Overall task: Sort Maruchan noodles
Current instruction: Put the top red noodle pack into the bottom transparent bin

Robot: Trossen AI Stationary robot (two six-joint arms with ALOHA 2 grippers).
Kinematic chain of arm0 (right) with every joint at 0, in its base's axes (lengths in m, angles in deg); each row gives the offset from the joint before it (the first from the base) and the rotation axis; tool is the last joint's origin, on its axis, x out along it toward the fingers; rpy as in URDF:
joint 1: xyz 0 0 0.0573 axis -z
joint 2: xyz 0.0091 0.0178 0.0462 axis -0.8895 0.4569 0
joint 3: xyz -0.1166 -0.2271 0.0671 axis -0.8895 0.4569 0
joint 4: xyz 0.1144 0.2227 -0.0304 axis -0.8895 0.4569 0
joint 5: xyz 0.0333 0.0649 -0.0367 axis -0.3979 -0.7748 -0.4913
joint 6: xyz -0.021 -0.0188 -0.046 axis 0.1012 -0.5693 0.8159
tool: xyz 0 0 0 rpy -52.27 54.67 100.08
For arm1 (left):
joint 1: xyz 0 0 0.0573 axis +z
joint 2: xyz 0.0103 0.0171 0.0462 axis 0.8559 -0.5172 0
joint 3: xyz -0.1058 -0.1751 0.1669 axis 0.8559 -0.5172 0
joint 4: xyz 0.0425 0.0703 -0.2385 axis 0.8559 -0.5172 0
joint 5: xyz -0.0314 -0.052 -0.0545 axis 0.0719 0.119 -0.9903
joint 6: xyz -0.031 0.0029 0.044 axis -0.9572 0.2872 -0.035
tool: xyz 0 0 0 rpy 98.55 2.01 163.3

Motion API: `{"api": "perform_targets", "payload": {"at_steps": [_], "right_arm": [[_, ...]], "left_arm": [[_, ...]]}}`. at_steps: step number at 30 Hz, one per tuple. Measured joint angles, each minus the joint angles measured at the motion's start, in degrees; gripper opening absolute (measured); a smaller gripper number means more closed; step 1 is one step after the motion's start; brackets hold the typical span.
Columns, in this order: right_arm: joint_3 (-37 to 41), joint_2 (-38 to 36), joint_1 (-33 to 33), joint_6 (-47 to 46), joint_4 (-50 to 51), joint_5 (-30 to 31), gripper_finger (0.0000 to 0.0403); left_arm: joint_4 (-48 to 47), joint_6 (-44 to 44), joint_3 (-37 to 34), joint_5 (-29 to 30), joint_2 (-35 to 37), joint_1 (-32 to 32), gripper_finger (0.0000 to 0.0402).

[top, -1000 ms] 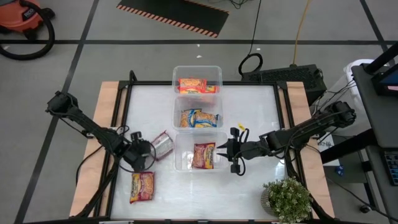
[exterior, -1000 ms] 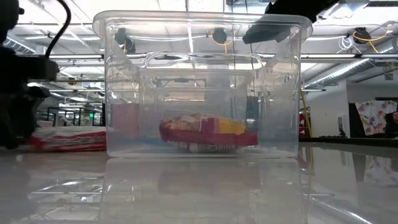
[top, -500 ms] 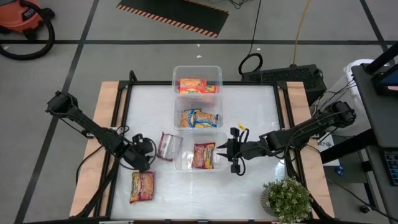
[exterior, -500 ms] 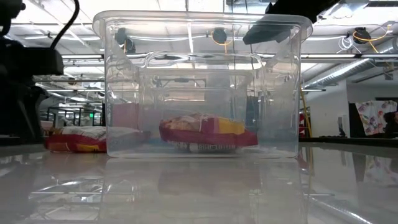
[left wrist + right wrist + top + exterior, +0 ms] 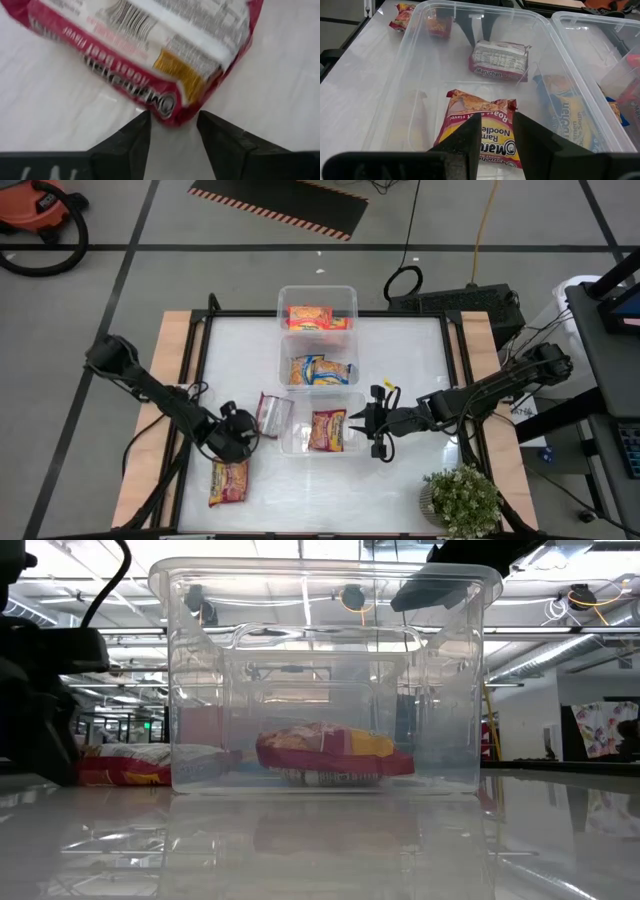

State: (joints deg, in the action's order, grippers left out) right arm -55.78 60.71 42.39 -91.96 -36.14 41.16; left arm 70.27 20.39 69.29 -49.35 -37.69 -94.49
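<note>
Left gripper (image 5: 172, 131), fingers spread, empty, poised at corner of red-white roast beef Maruchan packet (image 5: 150, 55) lying on table (image 5: 420, 370) beside nearest clear bin (image 5: 352, 448). Best centred over packet edge before closing. Right gripper (image 5: 366, 423) parted, idle at bin.

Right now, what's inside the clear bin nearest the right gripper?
The nearest bin holds one red-and-yellow Maruchan packet lying flat. The right wrist view shows bare floor around it; whether anything lies beneath the packet is hidden. The right gripper hovers at the rim.
</note>
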Motion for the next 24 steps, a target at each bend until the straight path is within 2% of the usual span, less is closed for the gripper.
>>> {"api": "perform_targets", "payload": {"at_steps": [6, 10, 13, 19, 21, 24], "right_arm": [[0.0, 0.0, 0.0, 0.0, 0.0, 0.0, 0.0105], [0.0, 0.0, 0.0, 0.0, 0.0, 0.0, 0.0105], [0.0, 0.0, 0.0, 0.1, 0.0, 0.0, 0.0105], [0.0, 0.0, 0.0, 0.2, 0.0, 0.0, 0.0105], [0.0, 0.0, 0.0, 0.2, 0.0, 0.0, 0.0105], [0.0, 0.0, 0.0, 0.2, 0.0, 0.0, 0.0105]], "left_arm": [[3.4, -0.5, -0.1, 2.8, -1.9, -0.3, 0.0215], [4.1, -1.2, -0.1, 3.4, -1.9, -0.3, 0.0207], [4.5, -1.2, -0.2, 3.7, -1.8, -0.3, 0.0159], [4.3, -2.4, -0.2, 5.3, -1.8, -0.2, 0.0028], [4.3, -2.4, -0.2, 5.3, -1.8, -0.2, 0.001], [2.8, -1.0, 0.9, 4.9, -1.6, -0.2, 0.0007]]}}
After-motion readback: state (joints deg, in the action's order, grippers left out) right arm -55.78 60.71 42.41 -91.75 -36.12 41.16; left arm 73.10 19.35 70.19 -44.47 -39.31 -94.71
